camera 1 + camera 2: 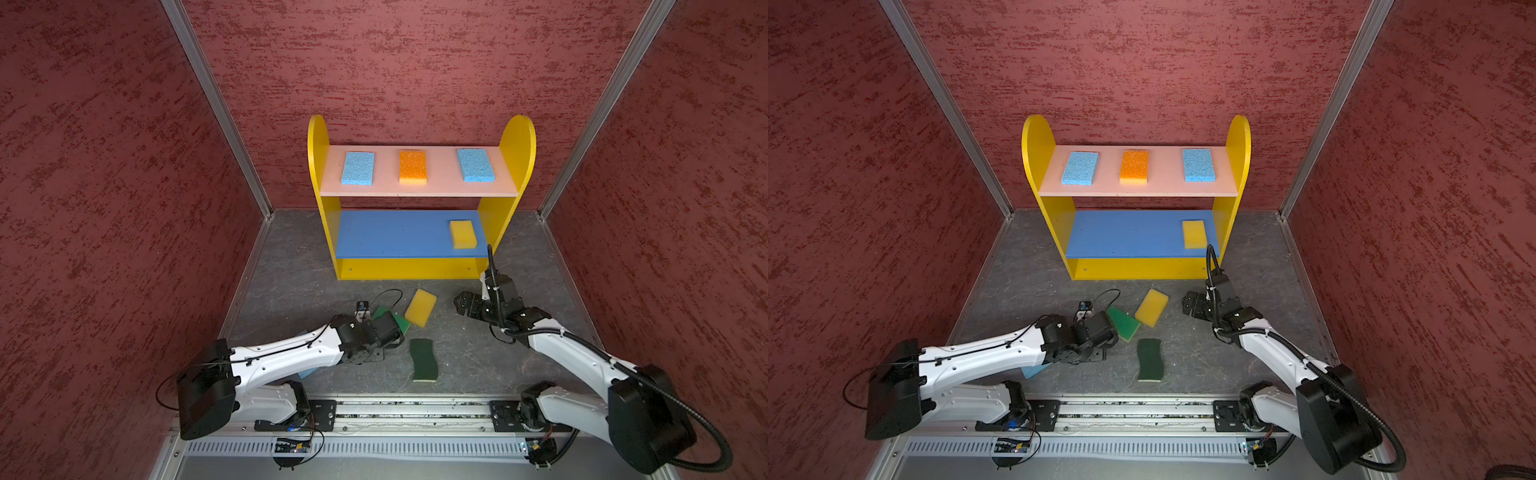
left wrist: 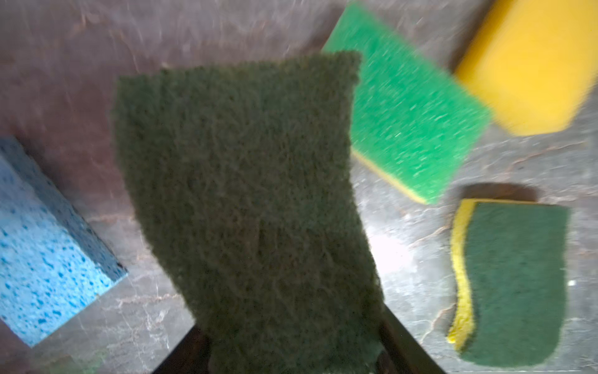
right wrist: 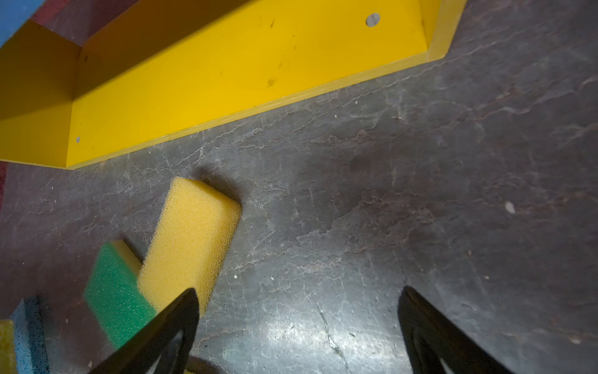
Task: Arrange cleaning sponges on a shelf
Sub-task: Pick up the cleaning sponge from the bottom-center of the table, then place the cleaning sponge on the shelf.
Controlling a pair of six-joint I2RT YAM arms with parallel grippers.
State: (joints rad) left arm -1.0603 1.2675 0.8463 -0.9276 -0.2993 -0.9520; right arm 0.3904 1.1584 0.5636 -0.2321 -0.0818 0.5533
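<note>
Floor (image 1: 291, 286): dark marbled grey, under both pincers
Shelf (image 1: 322, 174): stands beyond both pincers, against the back wall; its yellow bottom board is nearest the right pincer
Left pincer (image 1: 1098, 328): clamped on a dark green sponge (image 2: 239, 200), which fills the middle of the left wrist view and hangs clear of the floor
Right pincer (image 3: 297, 323): jaws spread wide, nothing between them, over bare floor in front of the shelf's right end
Top board: far beyond the pincers, light blue sponge (image 1: 358, 168), orange-topped sponge (image 1: 413, 166) and second light blue sponge (image 1: 476, 165), well apart in a row
Middle board: yellow sponge (image 1: 463, 234) at the right end, just beyond the right pincer
Loose yellow sponge (image 1: 420, 307): on the floor between the two pincers
Bright green sponge (image 1: 1123, 323): just beside the left pincer, on the side facing the right pincer; close to the loose yellow sponge, contact unclear
Wavy dark green sponge (image 1: 424, 360): on the floor near the left pincer, toward the rail, yellow layer underneath
Floor blue sponge (image 1: 1034, 369): behind the left pincer, mostly hidden under that arm
</note>
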